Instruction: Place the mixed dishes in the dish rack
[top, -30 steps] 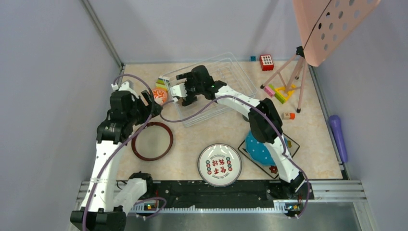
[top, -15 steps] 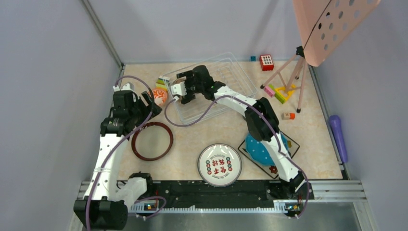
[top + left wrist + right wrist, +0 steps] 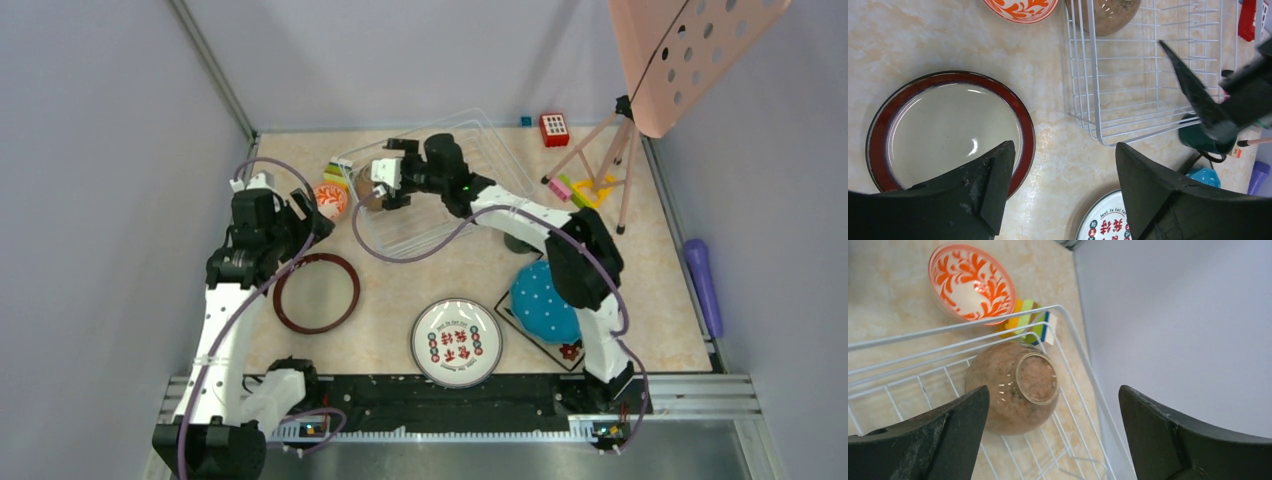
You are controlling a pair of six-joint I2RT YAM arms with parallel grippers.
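Clock is taken from the top view, 12 = far from the bases.

- The dish rack (image 3: 495, 150) is set skewed at 12 o'clock of table centre.
- The brown bowl (image 3: 1012, 387) is seen inside the rack in its 9 o'clock corner. It is turned upside down, foot ring up, on the bottom wires.
- The right gripper (image 3: 1054, 390) is held over that bowl with jaws wide apart and nothing gripped. Contact with the bowl cannot be told.
- The small orange-and-white patterned bowl (image 3: 973, 282) is sat upright on the table just outside the rack, at 9 o'clock of the brown bowl.
- Coloured toy blocks (image 3: 1027, 315) are lodged between the patterned bowl and the rack wire.
- The left gripper (image 3: 1063, 150) is held above the table with jaws apart, empty.
- The dark red-rimmed round plate (image 3: 948, 130) is laid flat on the table at 6 o'clock of the left gripper, near the rack but not touching it.
- The white plate with red characters (image 3: 457, 342) is laid at 6 o'clock, near the bases.
- The blue white-dotted plate (image 3: 543, 305) is rested on the black-rimmed cream square plate (image 3: 578, 350) at 4 o'clock.
- The dark green mug (image 3: 1198, 141) is stood on the table just outside the rack's 4 o'clock side, partly hidden by the right arm.
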